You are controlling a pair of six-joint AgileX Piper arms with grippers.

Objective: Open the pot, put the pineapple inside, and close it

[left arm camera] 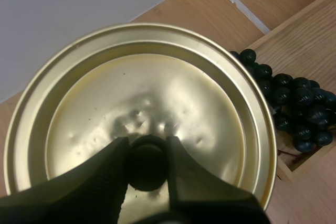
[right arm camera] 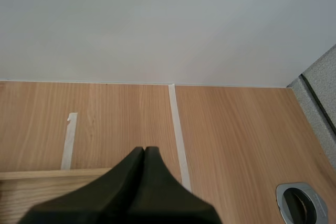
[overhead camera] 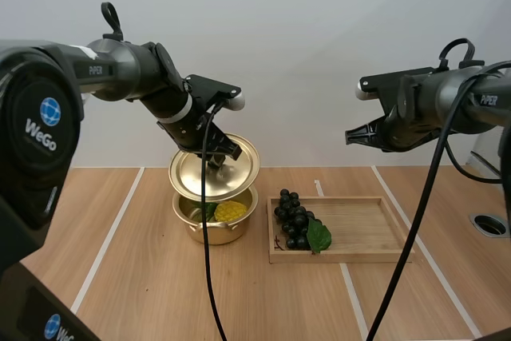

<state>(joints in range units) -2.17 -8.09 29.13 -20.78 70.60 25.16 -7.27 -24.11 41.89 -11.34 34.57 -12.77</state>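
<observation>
A gold pot (overhead camera: 214, 224) stands open on the table with a yellow pineapple (overhead camera: 231, 211) inside it. My left gripper (overhead camera: 217, 161) is shut on the black knob (left arm camera: 147, 162) of the gold lid (overhead camera: 214, 168), holding it tilted just above the pot. In the left wrist view the lid (left arm camera: 142, 108) spreads out under my fingers (left arm camera: 113, 169), which pinch the knob from both sides. High at the right, my right gripper (overhead camera: 351, 135) hangs shut on nothing; its fingers lie together as one dark wedge (right arm camera: 144, 153) over the table.
A wooden tray (overhead camera: 359, 229) lies right of the pot, with a bunch of dark grapes (overhead camera: 294, 220) and a green leaf at its left end. The grapes (left arm camera: 294, 103) sit close beside the lid. A round metal grommet (overhead camera: 489, 224) is set in the table at far right.
</observation>
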